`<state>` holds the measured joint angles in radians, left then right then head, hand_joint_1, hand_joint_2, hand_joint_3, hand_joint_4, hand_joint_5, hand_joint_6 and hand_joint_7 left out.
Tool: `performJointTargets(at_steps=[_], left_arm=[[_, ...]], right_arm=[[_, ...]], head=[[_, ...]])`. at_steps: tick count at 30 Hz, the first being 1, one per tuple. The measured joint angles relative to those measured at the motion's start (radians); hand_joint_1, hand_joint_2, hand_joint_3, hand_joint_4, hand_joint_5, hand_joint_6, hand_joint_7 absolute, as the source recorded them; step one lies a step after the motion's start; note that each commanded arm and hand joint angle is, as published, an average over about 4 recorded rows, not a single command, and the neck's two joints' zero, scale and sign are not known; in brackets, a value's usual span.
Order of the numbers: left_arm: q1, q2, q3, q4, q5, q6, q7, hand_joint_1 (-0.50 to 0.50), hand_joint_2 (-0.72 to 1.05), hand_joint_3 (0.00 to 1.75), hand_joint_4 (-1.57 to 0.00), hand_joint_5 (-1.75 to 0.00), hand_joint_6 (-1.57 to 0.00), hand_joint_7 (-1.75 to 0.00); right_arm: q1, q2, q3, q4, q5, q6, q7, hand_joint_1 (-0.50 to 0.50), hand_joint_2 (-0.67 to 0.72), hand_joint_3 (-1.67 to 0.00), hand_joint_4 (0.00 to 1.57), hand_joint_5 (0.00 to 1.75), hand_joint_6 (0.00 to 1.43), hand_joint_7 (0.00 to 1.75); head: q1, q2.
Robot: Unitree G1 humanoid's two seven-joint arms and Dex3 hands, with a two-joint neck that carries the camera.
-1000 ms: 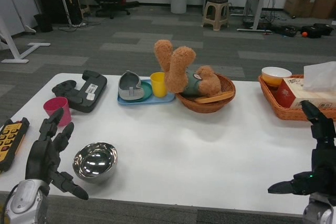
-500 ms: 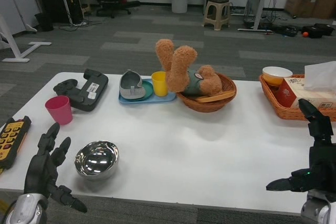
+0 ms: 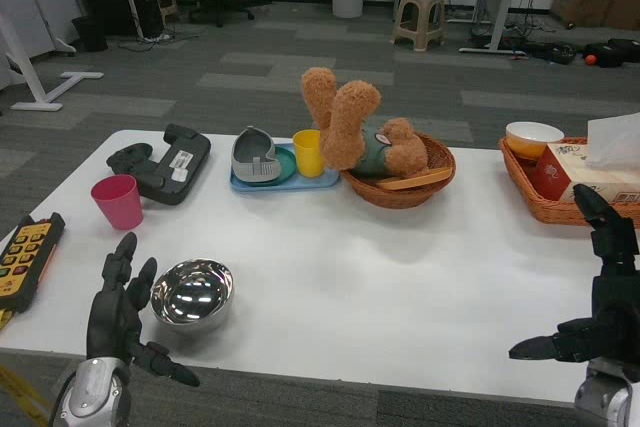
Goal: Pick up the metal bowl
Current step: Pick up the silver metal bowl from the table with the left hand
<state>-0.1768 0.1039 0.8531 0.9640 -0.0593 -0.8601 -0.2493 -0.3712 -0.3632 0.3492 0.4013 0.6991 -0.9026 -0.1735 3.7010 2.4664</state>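
Note:
The metal bowl point(image 3: 192, 294) is shiny and round and sits upright on the white table point(image 3: 400, 287) near its front left edge. My left hand point(image 3: 122, 317) stands just left of the bowl with its fingers spread apart, holding nothing; whether it touches the bowl's rim I cannot tell. At the front right corner my right hand point(image 3: 600, 292) waits with its fingers apart, far from the bowl.
A pink cup point(image 3: 117, 201) and a yellow-buttoned remote point(image 3: 27, 258) lie left of the bowl. Behind are a black controller point(image 3: 163, 162), a blue tray point(image 3: 285, 175) with a yellow cup, a wicker basket point(image 3: 400, 187) with a teddy bear, and an orange basket point(image 3: 560, 202).
The camera has dipped and shifted. My left hand has come in rightward and now stands closer beside the bowl. The bowl and my right hand stay in place.

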Motion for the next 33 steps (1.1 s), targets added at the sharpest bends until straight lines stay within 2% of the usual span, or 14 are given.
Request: performJointTargets(at_steps=[4,10,13,17,20,23,25,28,33], left_arm=[[-0.024,0.027,-0.005,0.08,0.0,-0.038,0.009,-0.5,-0.55,0.09,0.0,0.0,0.0,-0.21],[-0.038,0.041,-0.005,0.146,0.0,-0.072,0.031,-0.5,-0.55,0.09,0.0,0.0,0.0,-0.21],[-0.039,0.049,-0.002,0.163,0.0,-0.083,0.037,-0.5,-0.55,0.09,0.0,0.0,0.0,-0.21],[-0.039,0.056,0.005,0.167,0.0,-0.089,0.039,-0.5,-0.55,0.09,0.0,0.0,0.0,-0.21],[-0.039,0.058,0.02,0.168,0.0,-0.094,0.039,-0.5,-0.55,0.09,0.0,0.0,0.0,-0.21],[-0.039,0.062,0.033,0.18,0.0,-0.1,0.044,-0.5,-0.55,0.09,0.0,0.0,0.0,-0.21],[-0.041,0.067,0.036,0.208,-0.001,-0.108,0.057,-0.5,-0.55,0.09,0.0,0.0,0.0,-0.21],[-0.049,0.074,0.037,0.267,-0.005,-0.124,0.08,-0.5,-0.55,0.09,0.0,0.0,0.0,-0.16],[-0.089,0.081,0.037,0.351,-0.01,-0.133,0.097,-0.5,-0.64,0.09,0.0,0.0,0.0,-0.14]], right_arm=[[0.0,0.0,0.001,-0.008,0.0,0.0,0.0,0.19,0.66,-0.2,0.31,0.68,0.0,0.56],[0.0,0.0,0.001,-0.01,0.0,0.0,0.0,0.19,0.66,-0.16,0.31,0.58,0.0,0.56],[0.0,0.0,0.001,-0.011,0.0,0.0,0.0,0.2,0.66,-0.16,0.31,0.65,0.0,0.56],[0.0,0.0,0.003,-0.011,0.0,0.0,0.0,0.17,0.66,-0.16,0.31,0.61,0.0,0.56],[0.0,0.0,0.007,-0.011,0.0,0.0,0.0,0.19,0.66,-0.2,0.31,0.63,0.0,0.56],[0.0,0.0,0.01,-0.012,0.0,0.0,0.0,0.19,0.66,-0.18,0.31,0.58,0.0,0.56],[0.0,0.0,0.014,-0.012,0.0,0.0,0.0,0.17,0.66,-0.16,0.31,0.58,0.0,0.56],[0.0,0.0,0.021,-0.012,0.0,0.0,0.0,0.19,0.66,-0.18,0.31,0.61,0.0,0.56],[0.0,0.0,0.028,-0.014,0.0,0.0,0.0,0.18,0.66,-0.16,0.31,0.61,0.0,0.56]], head=[[0.0,-0.002],[0.008,-0.005],[0.01,-0.007],[0.017,-0.014],[0.022,-0.017],[0.026,-0.019],[0.026,-0.018],[0.024,-0.016],[0.021,-0.01]])
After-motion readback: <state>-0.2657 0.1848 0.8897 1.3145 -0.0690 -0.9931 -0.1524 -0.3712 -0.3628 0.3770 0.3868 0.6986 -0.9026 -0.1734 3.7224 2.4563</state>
